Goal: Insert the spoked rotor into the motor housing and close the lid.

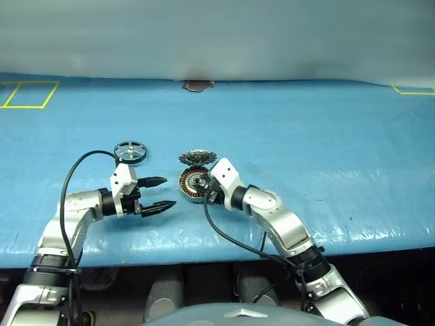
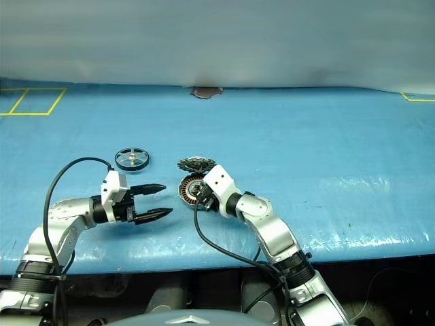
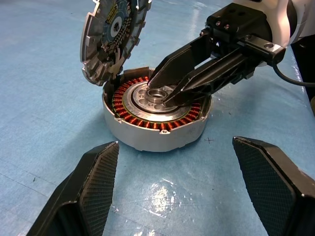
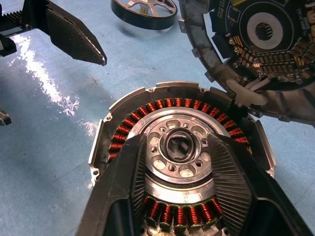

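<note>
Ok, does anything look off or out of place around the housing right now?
Nothing looks damaged or spilled. The spoked rotor lies flat on the table, apart from the motor housing, whose lid stands open on its hinge. The right gripper has its fingertips at the housing's hub; the left gripper is open beside it.

The two eye views look from the head, forward and down over the blue tabletop (image 1: 306,136), with the housing (image 1: 193,183) far off near the middle of each. The left wrist view sits low beside the housing (image 3: 155,118), close, facing it across the tabletop past the left pincer (image 3: 182,191). The right wrist view hangs just above the housing (image 4: 177,147), very close, between the right pincer (image 4: 179,177) fingers. All four share the housing and its lid (image 4: 261,44).
</note>
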Available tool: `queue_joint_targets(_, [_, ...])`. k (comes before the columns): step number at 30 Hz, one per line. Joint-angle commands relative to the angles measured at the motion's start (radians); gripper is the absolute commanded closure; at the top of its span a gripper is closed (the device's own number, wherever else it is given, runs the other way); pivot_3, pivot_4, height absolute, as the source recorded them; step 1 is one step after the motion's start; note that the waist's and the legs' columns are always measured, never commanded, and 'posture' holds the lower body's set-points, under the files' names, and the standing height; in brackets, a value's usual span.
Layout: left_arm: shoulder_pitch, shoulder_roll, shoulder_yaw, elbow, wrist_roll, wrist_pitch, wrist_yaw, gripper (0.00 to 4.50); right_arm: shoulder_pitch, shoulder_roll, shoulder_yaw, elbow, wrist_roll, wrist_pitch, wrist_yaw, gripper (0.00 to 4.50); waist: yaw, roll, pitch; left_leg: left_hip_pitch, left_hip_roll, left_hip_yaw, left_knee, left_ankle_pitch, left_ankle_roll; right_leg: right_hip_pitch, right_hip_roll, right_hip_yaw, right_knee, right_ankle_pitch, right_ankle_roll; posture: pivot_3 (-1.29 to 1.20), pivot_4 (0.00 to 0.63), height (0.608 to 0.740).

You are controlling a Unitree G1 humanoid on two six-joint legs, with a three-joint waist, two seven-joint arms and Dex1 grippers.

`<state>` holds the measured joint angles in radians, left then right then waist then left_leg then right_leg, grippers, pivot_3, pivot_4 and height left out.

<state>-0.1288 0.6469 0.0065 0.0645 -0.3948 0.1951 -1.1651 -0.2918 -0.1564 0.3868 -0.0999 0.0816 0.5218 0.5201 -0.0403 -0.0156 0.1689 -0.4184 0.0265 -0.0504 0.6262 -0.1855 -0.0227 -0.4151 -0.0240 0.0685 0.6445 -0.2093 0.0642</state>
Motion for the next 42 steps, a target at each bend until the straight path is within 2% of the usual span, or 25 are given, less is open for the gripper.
queue_joint_targets(1, [-0.010, 0.002, 0.017, 0.000, 0.003, -0.025, 0.003, 0.46, -0.008, 0.009, -0.008, -0.028, -0.005, -0.028, -0.010, 2.43, 0.000, 0.000, 0.000, 0.000, 0.000, 0.000, 0.000, 0.000, 0.000, 0.000, 0.000, 0.000, 0.000, 0.000, 0.000, 0.00, 0.150, 0.740])
queue_joint_targets(7, [-0.012, 0.000, 0.013, 0.010, 0.006, -0.038, 0.007, 0.46, -0.009, 0.013, -0.009, -0.034, 0.005, -0.029, -0.002, 2.43, 0.000, 0.000, 0.000, 0.000, 0.000, 0.000, -0.001, 0.000, 0.000, 0.000, 0.000, 0.000, 0.000, 0.000, 0.000, 0.00, 0.150, 0.740])
queue_joint_targets(10, [-0.011, -0.001, 0.012, 0.013, 0.009, -0.045, 0.010, 0.46, -0.009, 0.025, -0.015, -0.026, 0.020, -0.032, 0.002, 3.00, 0.000, 0.000, 0.000, 0.000, 0.000, 0.000, -0.001, 0.000, 0.000, -0.001, 0.000, 0.000, 0.000, 0.000, 0.000, 0.00, 0.150, 0.740])
queue_joint_targets(14, [-0.009, -0.002, 0.012, 0.015, 0.011, -0.052, 0.014, 0.46, -0.012, 0.029, -0.014, -0.023, 0.019, -0.032, 0.003, 4.29, 0.000, 0.000, 0.000, 0.000, 0.000, 0.000, -0.001, 0.000, 0.000, 0.000, 0.000, 0.000, 0.000, 0.000, 0.000, 0.00, 0.150, 0.740])
queue_joint_targets(15, [-0.008, -0.001, 0.012, 0.015, 0.012, -0.053, 0.016, 0.46, -0.012, 0.030, -0.014, -0.023, 0.019, -0.033, 0.004, 4.49, 0.000, 0.000, 0.000, 0.000, 0.000, 0.000, -0.001, 0.000, 0.000, 0.000, 0.000, 0.000, 0.000, 0.000, 0.000, 0.00, 0.150, 0.740])
queue_joint_targets(27, [-0.006, -0.003, 0.016, 0.020, 0.025, -0.061, 0.023, 0.46, -0.021, 0.058, -0.013, 0.109, -0.006, -0.048, -0.015, 4.49, -0.004, 0.000, 0.000, 0.000, 0.000, 0.000, -0.001, 0.000, 0.000, 0.000, 0.000, 0.000, 0.000, 0.000, 0.000, 0.00, 0.150, 0.740])
queue_joint_targets(36, [-0.002, -0.005, 0.021, 0.023, 0.023, -0.062, 0.034, 0.46, -0.011, 0.036, -0.020, -0.001, 0.012, -0.041, -0.009, 4.49, -0.004, 0.000, 0.000, 0.000, 0.000, 0.000, -0.001, 0.000, 0.000, 0.000, 0.000, 0.000, 0.000, 0.000, 0.000, 0.00, 0.150, 0.740])
queue_joint_targets(42, [-0.009, -0.009, 0.018, 0.032, 0.024, -0.065, 0.034, 0.46, -0.025, 0.046, -0.013, 0.045, 0.003, -0.041, -0.015, 4.49, -0.008, 0.000, 0.000, 0.000, 0.000, 0.000, -0.002, 0.000, 0.000, -0.001, 0.000, 0.000, 0.000, 0.000, -0.001, 0.00, 0.150, 0.740])
